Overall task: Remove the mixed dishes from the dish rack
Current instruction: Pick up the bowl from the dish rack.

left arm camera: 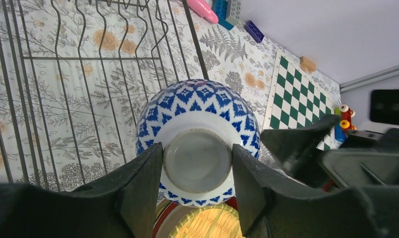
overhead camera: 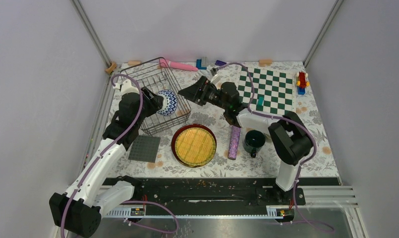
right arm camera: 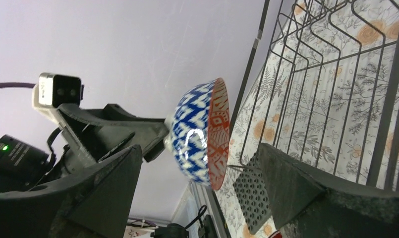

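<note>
Left end effector (left arm camera: 197, 163) clamps one blue-white bowl (left arm camera: 197, 101); right end effector (right arm camera: 199, 153) spread wide. One mug (overhead camera: 255, 141), one rack (overhead camera: 152, 79).

The yellow woven-look plate (left arm camera: 207, 225) is a sliver cut by the left wrist view's bottom edge; the dish rack (right arm camera: 390, 99) runs off the right wrist view.

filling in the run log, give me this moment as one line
left tool: shut on blue-white bowl by foot | right tool: open, facing bowl | bowl: in air at dish rack edge
</note>
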You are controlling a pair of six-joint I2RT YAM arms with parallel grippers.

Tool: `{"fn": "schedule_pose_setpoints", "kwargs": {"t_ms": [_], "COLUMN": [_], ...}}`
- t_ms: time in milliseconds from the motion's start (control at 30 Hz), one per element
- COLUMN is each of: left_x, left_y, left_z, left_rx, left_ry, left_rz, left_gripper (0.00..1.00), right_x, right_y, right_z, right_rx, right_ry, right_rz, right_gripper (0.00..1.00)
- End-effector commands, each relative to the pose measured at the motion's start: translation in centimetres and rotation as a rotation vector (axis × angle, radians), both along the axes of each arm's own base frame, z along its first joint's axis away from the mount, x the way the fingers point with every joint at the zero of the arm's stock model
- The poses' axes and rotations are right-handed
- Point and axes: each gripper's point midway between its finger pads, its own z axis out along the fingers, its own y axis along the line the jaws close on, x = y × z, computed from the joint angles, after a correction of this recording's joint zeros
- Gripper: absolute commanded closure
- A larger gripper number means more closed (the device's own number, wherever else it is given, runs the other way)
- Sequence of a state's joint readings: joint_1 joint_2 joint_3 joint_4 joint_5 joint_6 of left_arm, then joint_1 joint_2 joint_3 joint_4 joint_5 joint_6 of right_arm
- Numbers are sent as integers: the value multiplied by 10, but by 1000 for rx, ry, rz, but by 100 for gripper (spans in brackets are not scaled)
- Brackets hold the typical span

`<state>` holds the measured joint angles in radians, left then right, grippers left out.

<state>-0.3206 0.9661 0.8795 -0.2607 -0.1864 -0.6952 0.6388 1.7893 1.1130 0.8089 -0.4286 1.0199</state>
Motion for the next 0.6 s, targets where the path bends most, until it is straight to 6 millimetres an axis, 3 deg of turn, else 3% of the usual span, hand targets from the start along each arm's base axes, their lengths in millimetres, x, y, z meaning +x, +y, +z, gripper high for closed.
{"fn": "schedule_pose_setpoints", "kwargs": {"t_ms": [0,267,567], "left_x": [2,-1,-6], "left_y": [-9,-17,-27], "left_z": [43,38,42], "left_rx": [-94,-124,-162], "left_ry": [-147,-147,-167], "left_rz": [-32,-73,-125], "left_gripper": [100,100,100], "right_x": [-1,-24,-56], "right_y": [21,35,41], "right_z": [35,44,66], "right_rx": [194,258,375], "right_ry": [-12,-37,-24], "right_rz": [70,140,258], "right_gripper": [6,9,22]}}
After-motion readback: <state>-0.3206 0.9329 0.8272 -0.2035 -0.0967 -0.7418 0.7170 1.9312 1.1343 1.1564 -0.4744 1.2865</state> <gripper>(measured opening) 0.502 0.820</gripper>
